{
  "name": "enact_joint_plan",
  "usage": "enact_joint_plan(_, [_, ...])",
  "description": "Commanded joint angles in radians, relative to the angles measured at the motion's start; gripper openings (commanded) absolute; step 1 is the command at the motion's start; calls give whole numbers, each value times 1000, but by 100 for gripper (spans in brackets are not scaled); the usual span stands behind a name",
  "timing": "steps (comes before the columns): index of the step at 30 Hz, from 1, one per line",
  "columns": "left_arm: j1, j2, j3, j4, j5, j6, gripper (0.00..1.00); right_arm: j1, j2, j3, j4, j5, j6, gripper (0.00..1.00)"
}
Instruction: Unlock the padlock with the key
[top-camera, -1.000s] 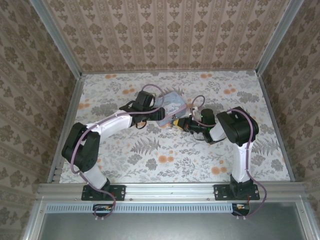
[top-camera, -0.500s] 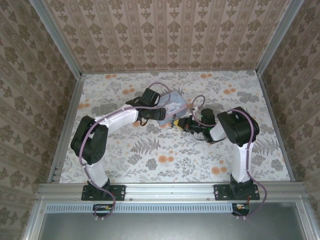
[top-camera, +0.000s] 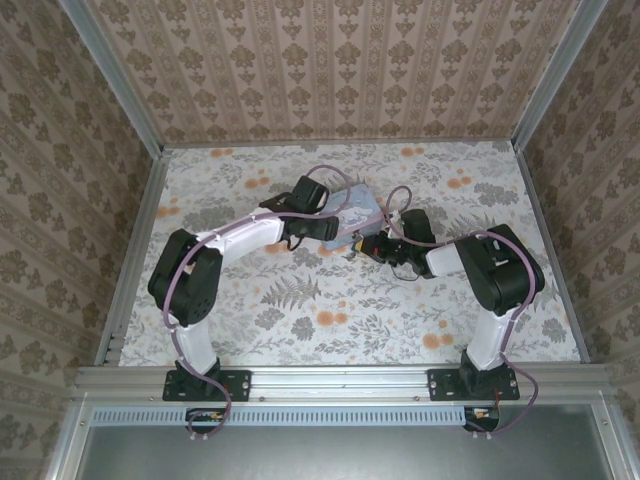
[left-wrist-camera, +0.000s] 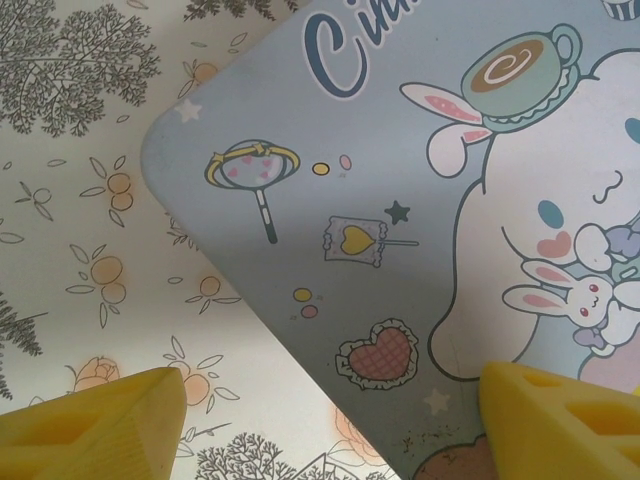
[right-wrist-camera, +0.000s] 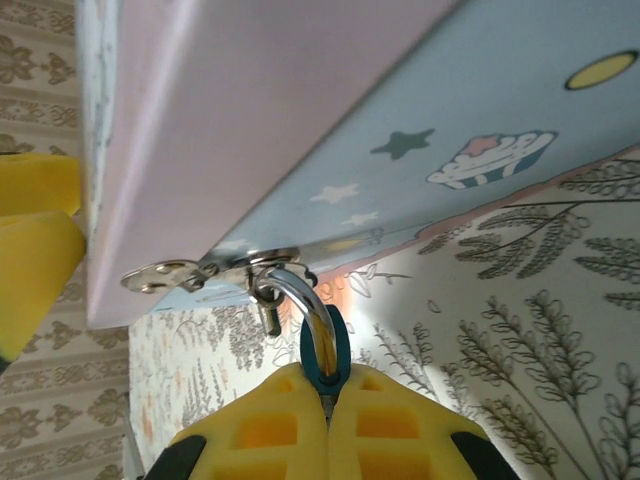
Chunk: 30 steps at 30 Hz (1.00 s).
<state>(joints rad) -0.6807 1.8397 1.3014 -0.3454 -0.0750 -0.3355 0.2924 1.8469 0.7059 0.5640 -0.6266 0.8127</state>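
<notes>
My right claw (right-wrist-camera: 328, 390) is closed on the padlock (right-wrist-camera: 325, 348). Its two yellow pads press together, and only a narrow teal-blue edge of the lock body shows between them. The padlock sits near the middle of one side of the tin (right-wrist-camera: 300, 120). Its shackle (right-wrist-camera: 300, 295), a smooth curved silver bar, goes through the shiny metal hasp (right-wrist-camera: 170, 272) at the lid edge. A thin dark sliver, I think the key (right-wrist-camera: 269, 318), hangs just beside the shackle, but it is too small for me to be sure. The tin stands very close to the right claw, with one pink side and one pastel blue side printed with stars and a cupcake.

My left claw (left-wrist-camera: 330, 405) hangs wide open above the lid of the tin. One yellow ribbed pad is off the corner, over the surface (left-wrist-camera: 70, 250), and the other is over the lid. The lid is flat with rounded corners and shows a white rabbit, hearts and a cup. The surface has a floral print. From the top camera, both arms meet at the tin, and walls (top-camera: 330, 70) with patterned wallpaper stand around.
</notes>
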Motion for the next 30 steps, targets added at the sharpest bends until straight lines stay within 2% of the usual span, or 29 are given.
enact_joint_plan(1, [6,56,-8,-124,-48,40,77,-6,-18,16,-156,96,-32,0])
enact_joint_plan(11, [-2,78,-7,-133,-51,42,76,-2,-49,29,-235,166,-36,0])
enact_joint_plan(22, [-5,98,-15,-139,-44,44,73,-34,5,20,-31,106,137,0])
enact_joint_plan(30, [-5,123,-14,-144,-43,49,70,-59,6,68,-93,108,112,0])
